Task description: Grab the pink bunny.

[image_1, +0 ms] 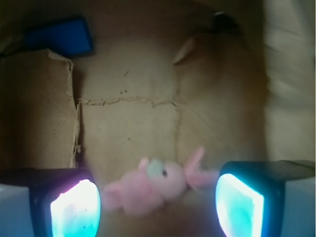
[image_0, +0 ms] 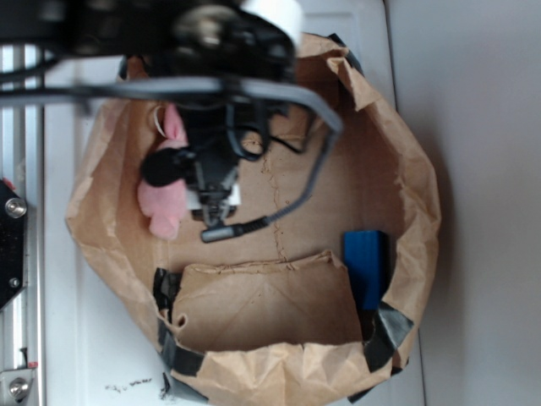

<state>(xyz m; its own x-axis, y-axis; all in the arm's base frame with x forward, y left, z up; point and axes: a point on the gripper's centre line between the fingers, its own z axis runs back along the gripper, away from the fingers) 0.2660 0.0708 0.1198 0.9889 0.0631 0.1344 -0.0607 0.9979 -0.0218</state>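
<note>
Here we are inside the crumpled brown paper bag, laid open on the white bench, and the black robot gripper hangs right above the target. In the wrist view the two glowing fingers stand spread wide, released, nothing held, and the small fluffy pink plush bunny lies on its side in the gap between them, ears reaching toward the right-hand finger, its body nearer the left-hand one. From the exterior view the bunny peeks out just beside the black wrist, partly hidden by it. How high the fingertips sit above the plush I cannot tell; the view is soft and blurred. Now the risks, as I judge them: close too high and the pads pinch only fluff or an ear, and the toy slips free on the lift. Drop too far and the tips dig into the paper floor, snagging the creased seam beyond the fingers. The flat blue rectangular object sits far beyond the left-hand finger, well apart, no threat at all.
</note>
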